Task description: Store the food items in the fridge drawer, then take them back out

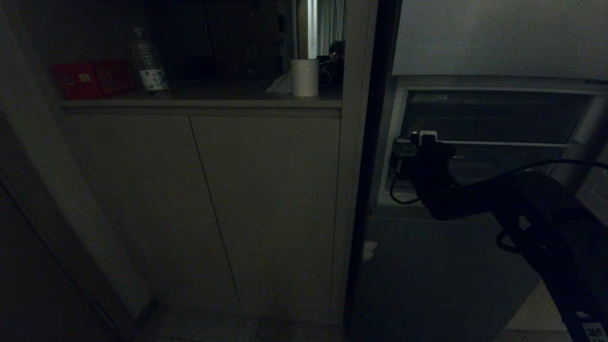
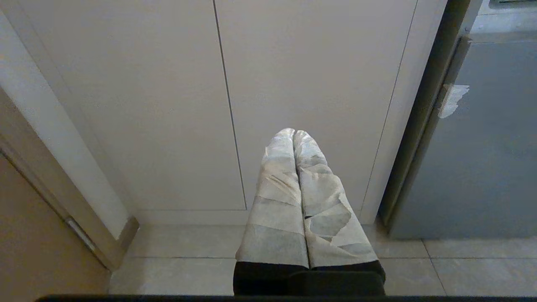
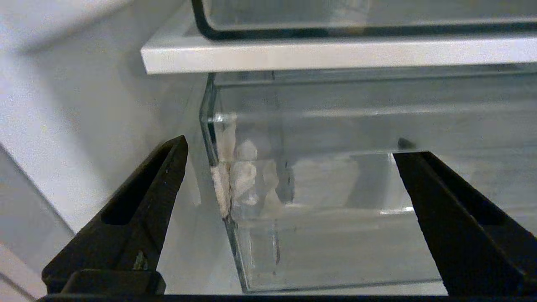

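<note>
The fridge drawer (image 3: 335,197) is clear plastic and sits under a white shelf (image 3: 335,54); the part I see holds something pale and crumpled. My right gripper (image 3: 289,147) is open just in front of the drawer's left front corner, touching nothing. In the head view the right gripper (image 1: 422,140) reaches into the open fridge at the drawer (image 1: 503,164). Two small red food items (image 1: 92,78) lie side by side on the counter at far left. My left gripper (image 2: 293,133) is shut on nothing, parked facing the cabinet doors.
A clear bottle (image 1: 148,61) and a white paper roll (image 1: 304,77) stand on the counter. Pale cabinet doors (image 1: 213,204) lie below it. A dark post (image 1: 375,156) separates cabinet and fridge. A grey lower fridge door (image 2: 482,138) is shut.
</note>
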Controlling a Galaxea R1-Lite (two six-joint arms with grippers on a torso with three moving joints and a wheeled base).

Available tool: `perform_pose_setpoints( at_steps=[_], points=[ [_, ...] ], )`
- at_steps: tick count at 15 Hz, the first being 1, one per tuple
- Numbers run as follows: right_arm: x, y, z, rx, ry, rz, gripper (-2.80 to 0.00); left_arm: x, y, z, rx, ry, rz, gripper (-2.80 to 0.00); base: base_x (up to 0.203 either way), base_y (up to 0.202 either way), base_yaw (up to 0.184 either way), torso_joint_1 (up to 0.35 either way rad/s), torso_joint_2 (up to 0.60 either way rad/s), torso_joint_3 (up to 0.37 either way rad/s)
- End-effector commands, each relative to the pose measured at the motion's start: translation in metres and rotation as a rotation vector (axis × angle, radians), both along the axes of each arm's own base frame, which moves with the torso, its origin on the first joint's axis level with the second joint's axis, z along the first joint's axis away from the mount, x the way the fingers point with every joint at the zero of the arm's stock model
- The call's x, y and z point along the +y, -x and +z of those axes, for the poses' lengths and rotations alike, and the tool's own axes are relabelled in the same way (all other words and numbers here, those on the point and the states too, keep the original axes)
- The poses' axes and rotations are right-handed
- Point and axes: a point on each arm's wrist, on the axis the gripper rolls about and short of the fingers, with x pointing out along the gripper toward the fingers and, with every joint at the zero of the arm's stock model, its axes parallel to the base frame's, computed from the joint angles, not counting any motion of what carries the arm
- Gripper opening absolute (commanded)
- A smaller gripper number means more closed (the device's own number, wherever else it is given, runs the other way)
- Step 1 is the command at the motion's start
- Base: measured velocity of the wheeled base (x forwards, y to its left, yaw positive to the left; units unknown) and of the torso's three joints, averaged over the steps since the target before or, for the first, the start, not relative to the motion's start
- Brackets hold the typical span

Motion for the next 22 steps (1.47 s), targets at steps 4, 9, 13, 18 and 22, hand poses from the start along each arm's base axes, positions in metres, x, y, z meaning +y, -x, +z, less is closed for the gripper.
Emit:
perform_pose_setpoints(
  at_steps=[4, 9, 13, 18, 22],
  points=[
    [0.001, -0.001, 0.0, -0.01, 0.005, -0.007, -2.8, 0.0, 0.0, 0.0, 0.001, 0.0, 0.0, -2.8, 0.0, 0.0, 0.0, 0.0, 0.0, 0.0],
    [0.002, -0.001, 0.001, -0.008, 0.041, -0.032, -2.8, 0.0, 0.0, 0.0, 0.001, 0.0, 0.0, -2.8, 0.0, 0.0, 0.0, 0.0, 0.0, 0.0],
    [0.002, 0.003, 0.009, -0.021, 0.03, -0.032, -2.8, 0.0, 0.0, 0.0, 0.001, 0.0, 0.0, -2.8, 0.0, 0.0, 0.0, 0.0, 0.0, 0.0],
    [-0.001, 0.021, 0.01, 0.014, 0.015, -0.026, -2.8, 0.0, 0.0, 0.0, 0.001, 0.0, 0.0, -2.8, 0.0, 0.0, 0.0, 0.0, 0.0, 0.0],
    [-0.006, 0.047, 0.004, 0.018, 0.012, -0.017, -2.8, 0.0, 0.0, 0.0, 0.003, -0.01, -0.002, -2.8, 0.0, 0.0, 0.0, 0.0, 0.0, 0.0]
  ],
)
